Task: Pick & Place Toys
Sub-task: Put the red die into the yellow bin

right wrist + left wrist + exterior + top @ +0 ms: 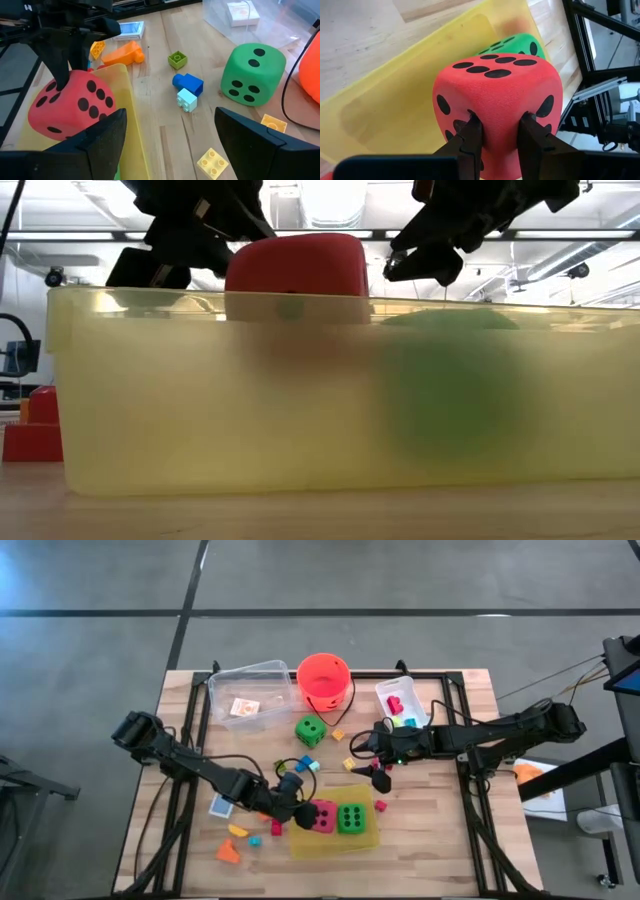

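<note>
Pink die [497, 95] – rounded foam, black dots, pinched by left gripper [500, 132], right gripper [170, 135] wide

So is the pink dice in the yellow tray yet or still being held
Held. The left gripper pinches the pink dice between its fingers, over the yellow tray beside a green dice. Whether it touches the tray floor, cannot tell.

Both arms are black, built from slim tube links joined by thicker rounded joints. A thin black cable runs along the left arm [190, 765]. The right arm [480, 735] shows small coloured lights near its wrist. The fingers [470, 145] are flat, dark, matte plates.
</note>
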